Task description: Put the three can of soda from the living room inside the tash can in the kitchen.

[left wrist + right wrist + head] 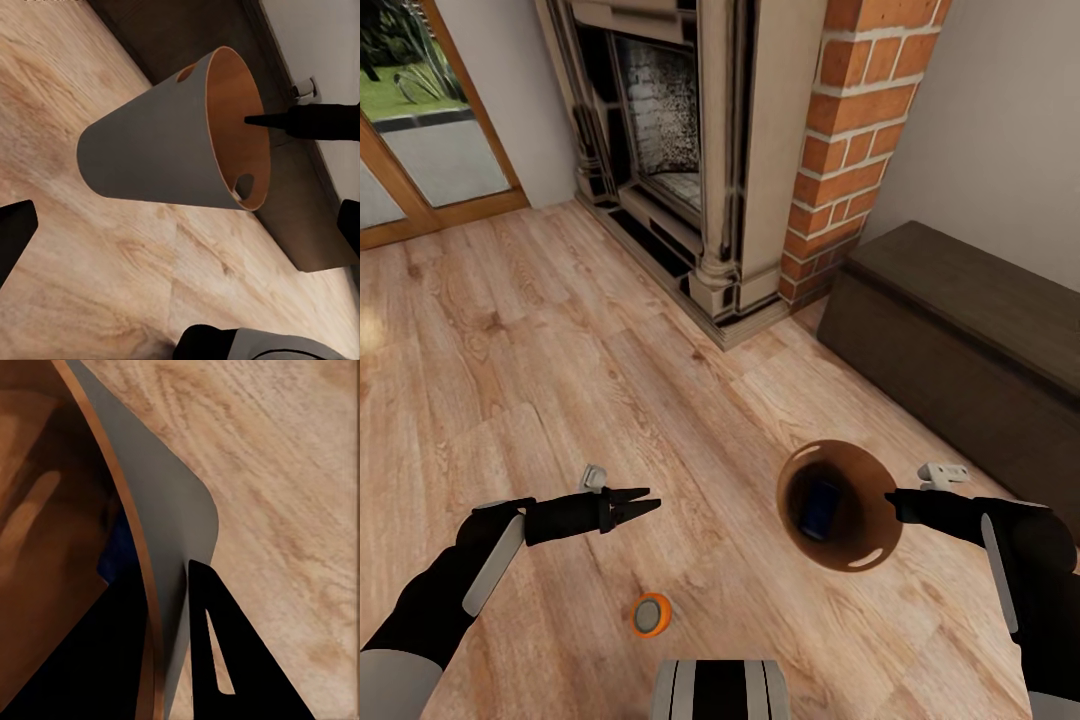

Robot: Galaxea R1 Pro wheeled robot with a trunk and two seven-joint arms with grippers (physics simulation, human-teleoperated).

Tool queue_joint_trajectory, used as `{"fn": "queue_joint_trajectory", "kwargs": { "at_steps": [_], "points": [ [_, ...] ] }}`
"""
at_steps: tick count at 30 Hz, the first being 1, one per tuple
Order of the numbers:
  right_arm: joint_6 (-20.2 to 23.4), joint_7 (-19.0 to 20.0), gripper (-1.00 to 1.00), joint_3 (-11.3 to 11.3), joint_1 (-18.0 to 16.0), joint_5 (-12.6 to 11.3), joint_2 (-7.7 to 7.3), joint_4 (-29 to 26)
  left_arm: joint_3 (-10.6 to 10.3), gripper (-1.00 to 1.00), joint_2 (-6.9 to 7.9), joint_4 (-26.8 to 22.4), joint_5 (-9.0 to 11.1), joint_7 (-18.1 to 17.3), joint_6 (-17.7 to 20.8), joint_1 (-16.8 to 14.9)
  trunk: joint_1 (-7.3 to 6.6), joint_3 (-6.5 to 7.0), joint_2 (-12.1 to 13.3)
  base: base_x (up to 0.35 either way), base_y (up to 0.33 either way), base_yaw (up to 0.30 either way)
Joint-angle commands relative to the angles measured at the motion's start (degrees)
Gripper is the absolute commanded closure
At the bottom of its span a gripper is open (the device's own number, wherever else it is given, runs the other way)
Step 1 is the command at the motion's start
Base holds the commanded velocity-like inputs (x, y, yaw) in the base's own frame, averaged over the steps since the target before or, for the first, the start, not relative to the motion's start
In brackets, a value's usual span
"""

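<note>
My right gripper point(895, 500) is shut on the rim of the brown trash can point(840, 505), which hangs tilted above the wood floor. One finger point(225, 660) is outside the wall and the other is inside. A blue soda can point(820, 505) lies inside the bin. An orange soda can point(651, 614) stands upright on the floor close to my base. My left gripper point(645, 503) hovers open above the floor, just beyond that can and to the left of the bin. In the left wrist view the trash can point(165, 142) faces sideways with the right gripper point(251, 120) at its rim. A second orange can is out of view.
A long dark wood bench point(960, 330) runs along the wall at the right, close behind the bin. The fireplace point(690, 150) and its brick column point(850, 130) stand ahead. A glass door point(420, 120) is at the far left. Plank floor lies between.
</note>
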Motion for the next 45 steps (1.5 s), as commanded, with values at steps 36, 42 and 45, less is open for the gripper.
{"fn": "queue_joint_trajectory", "kwargs": {
  "at_steps": [36,42,45],
  "points": [
    [0.4,0.7,1.00,0.6,0.0,-1.6,-0.03,0.0,-0.8,-1.00,-10.18,12.5,-8.0,62.0,15.1,0.3,-0.01,0.00,0.0,0.000,0.000,0.000],
    [0.4,0.7,1.00,0.6,0.0,-1.6,0.00,0.0,-5.4,-1.00,-12.72,15.0,-7.6,62.3,14.8,0.3,-0.01,0.00,0.0,0.000,0.000,0.000],
    [0.4,0.8,1.00,0.6,0.0,-1.6,-0.05,0.0,-6.0,-1.00,-14.20,17.3,-7.6,62.0,14.7,0.3,-0.01,0.00,0.0,0.000,0.000,0.000]
  ]
}}
